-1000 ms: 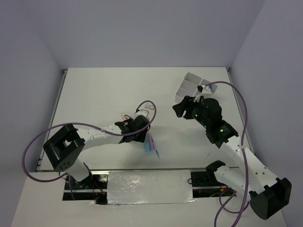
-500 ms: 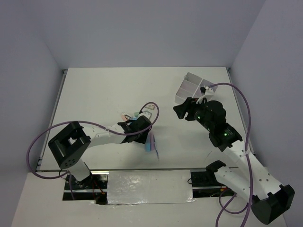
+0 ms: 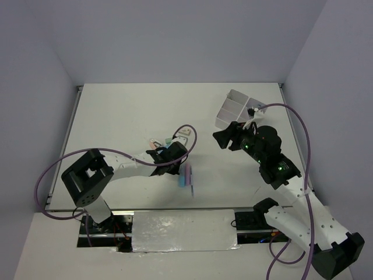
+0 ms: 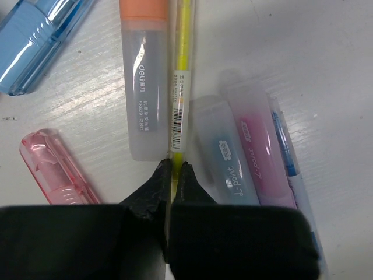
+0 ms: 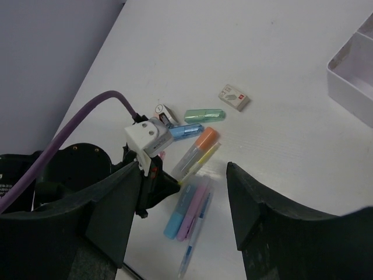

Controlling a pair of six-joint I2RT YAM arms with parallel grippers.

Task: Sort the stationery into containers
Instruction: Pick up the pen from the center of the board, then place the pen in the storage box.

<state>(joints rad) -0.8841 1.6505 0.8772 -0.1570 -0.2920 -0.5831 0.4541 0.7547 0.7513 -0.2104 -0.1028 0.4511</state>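
White matte table [image 3: 116,111] across mid-frame, faint grain up close. Plain pale lavender walls [image 3: 175,35] at top, left and right. Metal rail [image 3: 63,146] along left table edge. Crinkled silver panel [image 3: 183,230] bottom centre. Even, soft light, weak shadows

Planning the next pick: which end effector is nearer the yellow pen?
Left. The left end effector is closed on the yellow pen; the right end effector hangs open far off, near the tray.

orange marker [image 4: 143,87] tight beside yellow pen [image 4: 182,76]
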